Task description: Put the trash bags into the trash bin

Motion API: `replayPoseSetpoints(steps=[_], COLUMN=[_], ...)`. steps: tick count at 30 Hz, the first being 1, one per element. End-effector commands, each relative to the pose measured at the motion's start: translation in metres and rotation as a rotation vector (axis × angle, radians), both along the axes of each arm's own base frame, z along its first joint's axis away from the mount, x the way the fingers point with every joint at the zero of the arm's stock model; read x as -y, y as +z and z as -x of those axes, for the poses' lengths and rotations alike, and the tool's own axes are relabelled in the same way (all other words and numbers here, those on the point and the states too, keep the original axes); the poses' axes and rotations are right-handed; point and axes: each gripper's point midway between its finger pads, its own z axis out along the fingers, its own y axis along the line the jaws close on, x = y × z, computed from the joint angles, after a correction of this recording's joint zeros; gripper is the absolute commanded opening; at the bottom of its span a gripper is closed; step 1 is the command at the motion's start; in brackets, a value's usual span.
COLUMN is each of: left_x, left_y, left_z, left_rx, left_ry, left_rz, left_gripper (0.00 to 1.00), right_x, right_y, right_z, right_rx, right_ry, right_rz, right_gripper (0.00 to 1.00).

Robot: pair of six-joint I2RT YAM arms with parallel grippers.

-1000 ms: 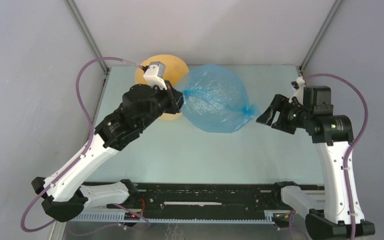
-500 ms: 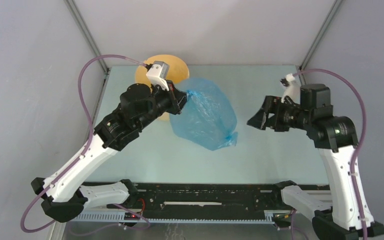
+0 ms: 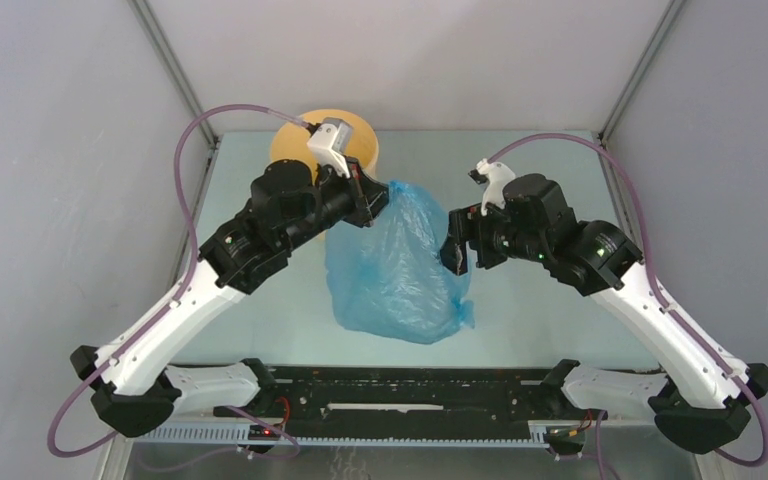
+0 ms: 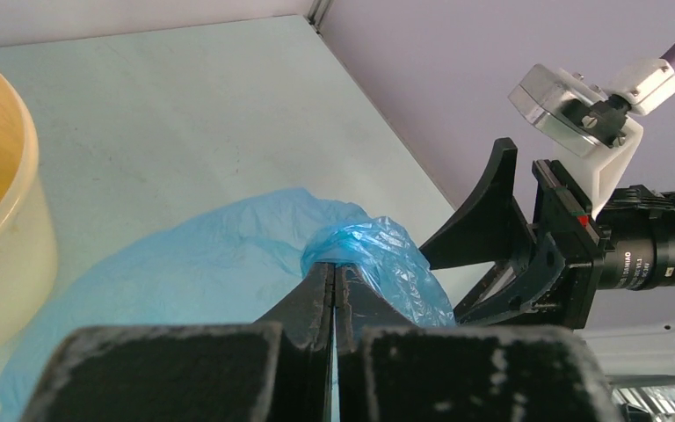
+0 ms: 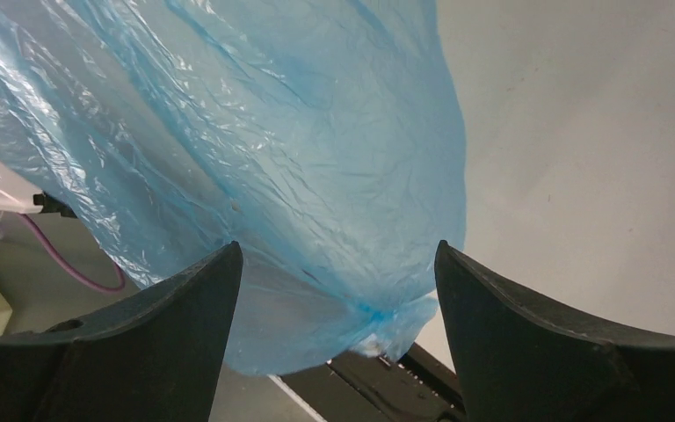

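Observation:
The light-blue trash bag hangs above the table middle, held by one bunched top edge. My left gripper is shut on that edge; in the left wrist view the jaws pinch the blue plastic. The pale yellow-tan trash bin stands at the back left behind the left wrist, and its wall shows in the left wrist view. My right gripper is open beside the bag's right side. In the right wrist view the bag hangs between and beyond the open fingers.
Grey walls and metal corner posts enclose the table. The black rail with the arm bases runs along the near edge. The two wrists are close together above the table middle.
The right gripper swung left from the right side up against the bag. The left gripper moved slightly right and the bag collapsed from a spread balloon shape to hanging down toward the near edge.

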Motion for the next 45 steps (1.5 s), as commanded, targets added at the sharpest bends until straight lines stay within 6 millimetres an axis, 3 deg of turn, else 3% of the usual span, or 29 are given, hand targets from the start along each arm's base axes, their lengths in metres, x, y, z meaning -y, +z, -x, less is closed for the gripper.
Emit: replayPoseSetpoints(steps=[1, 4, 8, 12, 15, 19, 23, 26, 29, 31, 33, 34, 36, 40, 42, 45], left_x=[-0.002, -0.003, -0.004, -0.001, 0.002, 0.003, 0.004, 0.004, -0.001, -0.015, -0.035, -0.044, -0.056, -0.081, -0.083, -0.064], left_y=[0.032, 0.028, 0.026, 0.026, 0.028, 0.028, 0.025, 0.021, 0.020, 0.017, 0.011, 0.007, 0.006, 0.010, 0.013, 0.012], left_z=[0.001, -0.002, -0.009, -0.011, -0.010, -0.007, -0.005, -0.004, -0.003, -0.004, -0.006, -0.005, 0.001, 0.016, 0.025, 0.035], left_rx=[0.039, 0.032, 0.020, 0.010, 0.004, -0.010, -0.026, -0.044, -0.060, -0.081, -0.115, -0.143, -0.166, -0.214, -0.246, -0.322], left_ry=[0.004, 0.018, 0.047, 0.038, 0.026, 0.017, 0.009, 0.004, 0.009, 0.073, 0.155, 0.187, 0.188, 0.243, 0.229, 0.151], left_rz=[0.070, 0.055, 0.031, 0.033, 0.041, 0.053, 0.062, 0.048, 0.043, 0.029, 0.019, 0.013, 0.016, 0.016, 0.019, 0.068], left_gripper=[0.00, 0.00, 0.00, 0.00, 0.00, 0.00, 0.00, 0.00, 0.17, 0.34, 0.59, 0.63, 0.60, 0.99, 1.00, 1.00], right_x=[-0.013, -0.045, -0.063, -0.050, -0.044, 0.004, -0.012, -0.020, -0.019, -0.010, -0.001, 0.003, 0.012, 0.045, 0.063, 0.065], right_y=[0.031, 0.050, 0.056, 0.041, 0.041, 0.020, 0.021, 0.029, 0.035, 0.037, 0.043, 0.047, 0.051, 0.048, 0.050, 0.057], right_z=[-0.002, 0.031, 0.059, 0.044, 0.038, -0.005, -0.010, -0.008, -0.007, -0.008, -0.007, -0.006, -0.006, -0.017, -0.021, -0.023], right_rx=[0.074, -0.020, -0.067, 0.007, 0.060, 0.101, 0.116, 0.145, 0.137, 0.126, 0.136, 0.144, 0.160, 0.177, 0.187, 0.180], right_ry=[0.019, 0.191, 0.259, 0.160, 0.112, -0.215, -0.175, -0.143, -0.129, -0.162, -0.192, -0.206, -0.238, -0.388, -0.461, -0.463], right_rz=[-0.101, -0.267, -0.330, -0.215, -0.155, 0.018, 0.000, -0.017, -0.058, -0.074, -0.093, -0.105, -0.110, -0.031, 0.015, -0.016], right_gripper=[0.89, 0.86, 0.87, 0.89, 0.99, 0.98, 0.82, 0.49, 0.01, 0.00, 0.00, 0.00, 0.00, 0.00, 0.00, 0.00])
